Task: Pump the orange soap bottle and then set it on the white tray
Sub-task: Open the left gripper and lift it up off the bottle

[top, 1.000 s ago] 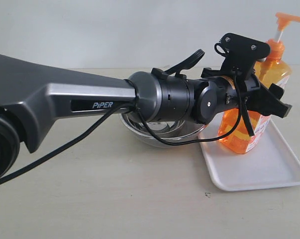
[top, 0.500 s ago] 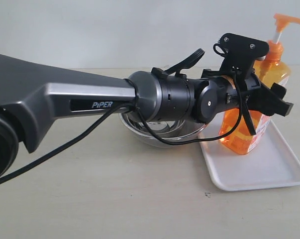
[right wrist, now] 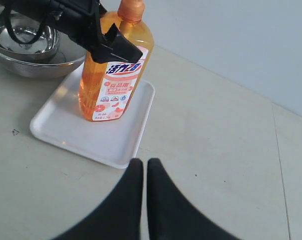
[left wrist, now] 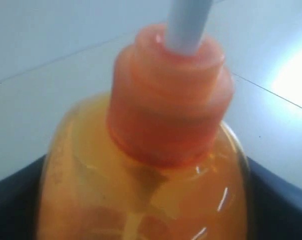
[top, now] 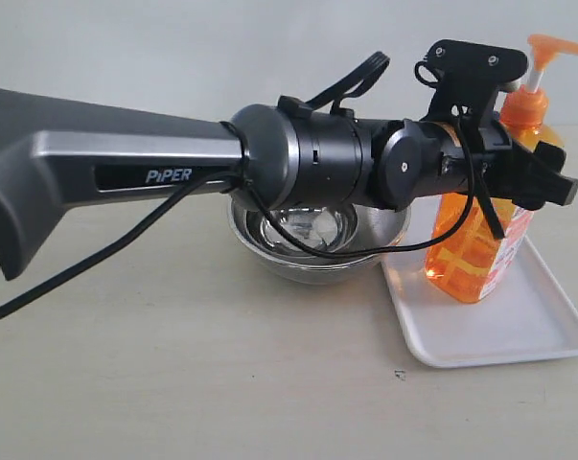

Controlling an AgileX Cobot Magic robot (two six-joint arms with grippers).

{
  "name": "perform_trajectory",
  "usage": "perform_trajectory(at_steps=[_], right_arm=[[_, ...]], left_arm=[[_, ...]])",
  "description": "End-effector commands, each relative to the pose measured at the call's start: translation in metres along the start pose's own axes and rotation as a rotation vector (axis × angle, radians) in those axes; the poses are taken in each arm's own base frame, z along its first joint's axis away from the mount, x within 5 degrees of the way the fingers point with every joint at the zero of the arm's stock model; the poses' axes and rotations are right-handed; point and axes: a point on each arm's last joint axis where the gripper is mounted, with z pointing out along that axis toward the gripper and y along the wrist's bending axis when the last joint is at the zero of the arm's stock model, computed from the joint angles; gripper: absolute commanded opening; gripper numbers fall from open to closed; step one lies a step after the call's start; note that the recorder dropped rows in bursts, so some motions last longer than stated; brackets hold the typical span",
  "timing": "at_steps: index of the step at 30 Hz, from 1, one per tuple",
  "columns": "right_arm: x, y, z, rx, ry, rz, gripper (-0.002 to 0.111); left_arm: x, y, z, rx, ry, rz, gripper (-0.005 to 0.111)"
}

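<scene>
Standing on the tray (top: 519, 335) beside a bowl (top: 308, 261), the bottle (top: 466, 259) is seen in the exterior view with the left pincer (top: 543, 182) set around its shoulder. In the left wrist view the bottle is flanked by dark jaws; whether it is gripped cannot be told. In the right wrist view the right pincer (right wrist: 144, 185) is seen closed and empty over the desk (right wrist: 216, 140), apart from the tray.
</scene>
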Motion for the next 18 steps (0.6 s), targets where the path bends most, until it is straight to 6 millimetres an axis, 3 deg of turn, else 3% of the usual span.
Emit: perform_trajectory(at_steps=[1,11,18], right_arm=[[0.0,-0.001,-0.001,0.005,0.001,0.0,0.0],[0.0,-0.001,-0.001,0.005,0.001,0.0,0.0],[0.0,-0.001,-0.001,0.005,0.001,0.0,0.0]], left_arm=[[-0.024,-0.007,-0.015,0.022,-0.031,-0.008,0.075],[-0.055,-0.011,-0.038,0.033,-0.094,0.011,0.075],[-0.06,-0.017,-0.051,0.074,0.004,0.015,0.075]])
